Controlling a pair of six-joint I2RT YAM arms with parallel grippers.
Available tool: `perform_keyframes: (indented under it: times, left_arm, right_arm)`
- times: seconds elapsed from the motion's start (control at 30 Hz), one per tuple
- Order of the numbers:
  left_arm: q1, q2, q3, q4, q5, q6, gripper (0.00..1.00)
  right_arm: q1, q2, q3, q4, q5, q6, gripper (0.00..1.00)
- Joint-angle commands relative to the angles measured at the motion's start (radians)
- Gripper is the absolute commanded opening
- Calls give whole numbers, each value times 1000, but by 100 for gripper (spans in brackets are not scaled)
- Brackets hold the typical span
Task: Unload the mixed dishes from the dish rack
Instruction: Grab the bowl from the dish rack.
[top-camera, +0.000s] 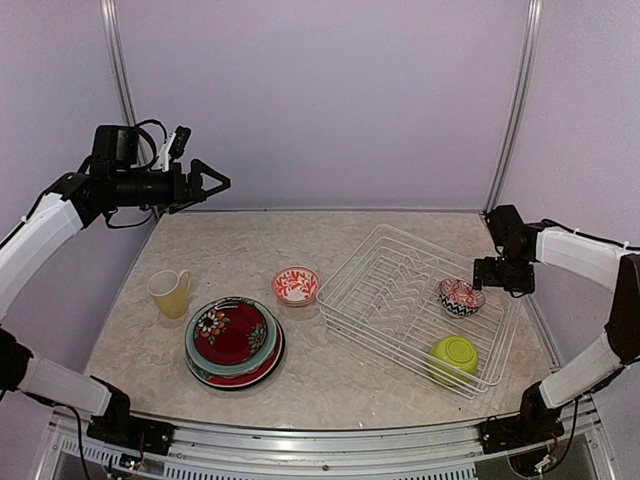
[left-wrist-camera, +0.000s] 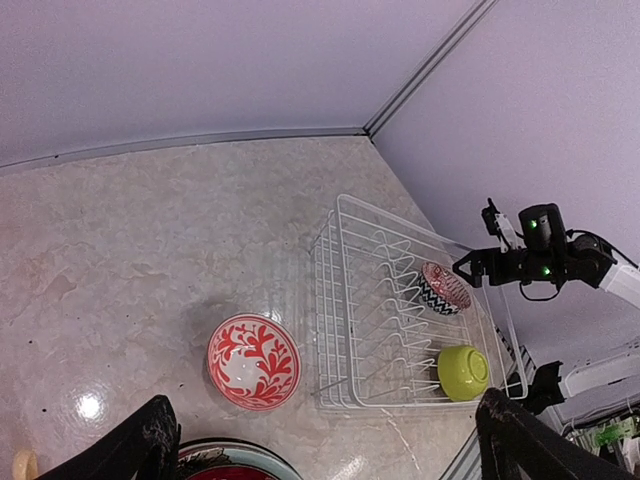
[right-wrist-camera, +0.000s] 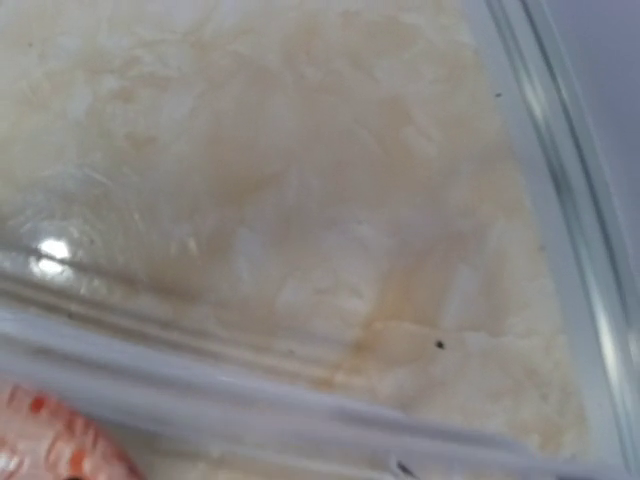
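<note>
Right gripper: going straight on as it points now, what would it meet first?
The right gripper would probably meet the patterned bowl in the dish rack; depth is unclear; a rack wire might come first.

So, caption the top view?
Lime green bowl and zigzag bowl left in dish rack; mug, plate stack, red-white bowl out.

Soft, even overhead light fills the top view, where the stacked plates (top-camera: 233, 343) and the lime green bowl (top-camera: 453, 358) cast only faint shadows on the table (top-camera: 330, 385). The left wrist view is sharp, with one small glare spot on the table at lower left. The right wrist view is heavily blurred and out of focus, with a bright glare patch at its left.
</note>
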Motion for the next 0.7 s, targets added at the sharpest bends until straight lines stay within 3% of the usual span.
perform_keyframes:
  times: [0.0,0.17,0.4,0.67]
  left_arm:
    - [-4,14,17,-4,16,-5,99]
    - [-7,8,16,-1,22,-8,99]
    - [-7,5,17,-7,10,-1,99]
    - [-7,4,17,-7,9,0,99]
  right_arm:
    - [28,-110,41,-78,-21,-22,100]
    - [88,-155,31,-42,-151,12,100]
    - [222,-75,47,2,-213,-19,98]
    - [300,58,120,-23,-231,-69,79]
